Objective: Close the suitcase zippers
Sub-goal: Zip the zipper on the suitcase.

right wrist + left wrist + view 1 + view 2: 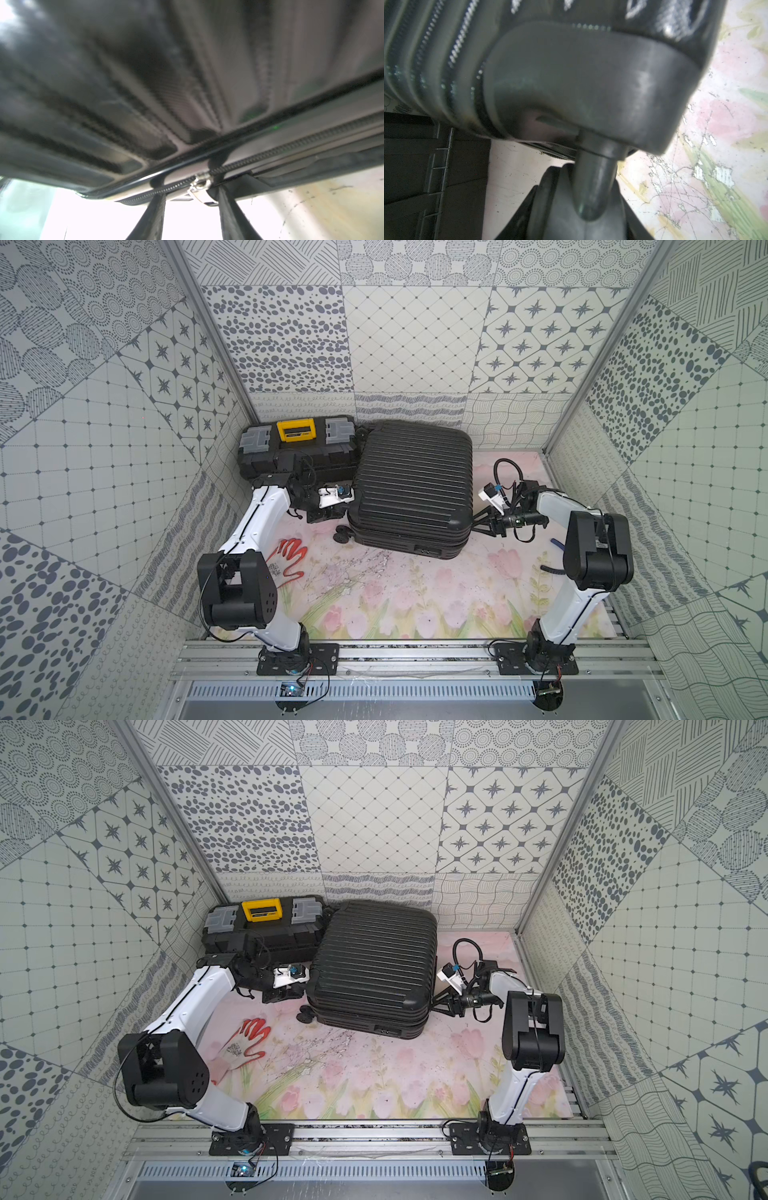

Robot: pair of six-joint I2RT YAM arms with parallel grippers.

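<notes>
Right wrist view: right gripper (187, 176) stood open, fingers (156, 205) either side of the zipper pull (200, 188) on the suitcase (411, 485), which lay flat at the back of the table (415, 605) beside a toolbox (299, 448). Best approach IMO: pinch the pull squarely, then drag along the track (291, 145) w/o twisting. Left gripper (338, 513) sat by a wheel (554, 199); clamped or not, couldn't tell. Far-side track hidden.
</notes>
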